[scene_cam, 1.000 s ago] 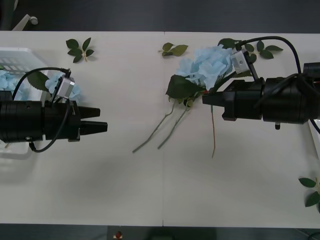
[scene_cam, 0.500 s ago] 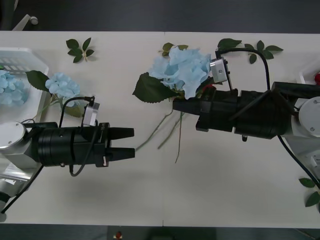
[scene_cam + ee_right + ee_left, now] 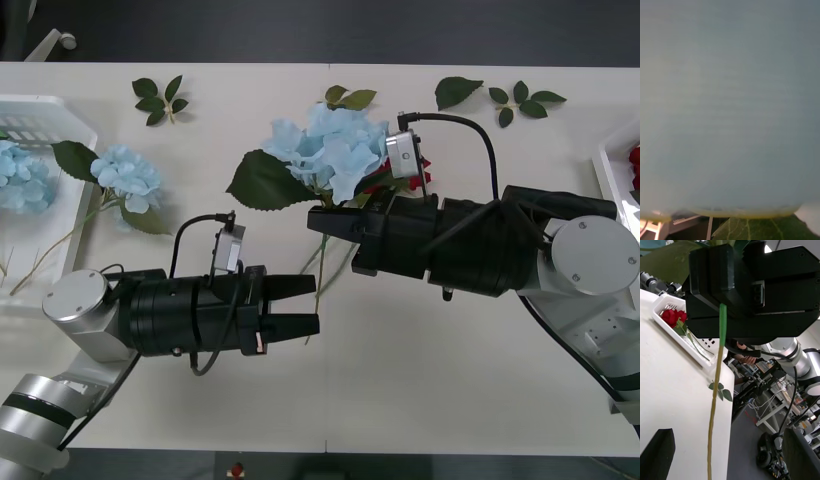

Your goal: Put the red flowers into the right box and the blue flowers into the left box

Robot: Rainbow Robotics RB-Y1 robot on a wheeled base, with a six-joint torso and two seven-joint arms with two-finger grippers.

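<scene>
Blue flowers (image 3: 330, 150) hang mid-surface, my right end effector (image 3: 330, 222) clenched on their stems; my left end effector (image 3: 300, 308) waits released just beside the dangling stems. I see other blue heads in and beside the left box (image 3: 60, 115), roses (image 3: 673, 317) in the right box (image 3: 696, 352). I judge sorting nearly done.
</scene>
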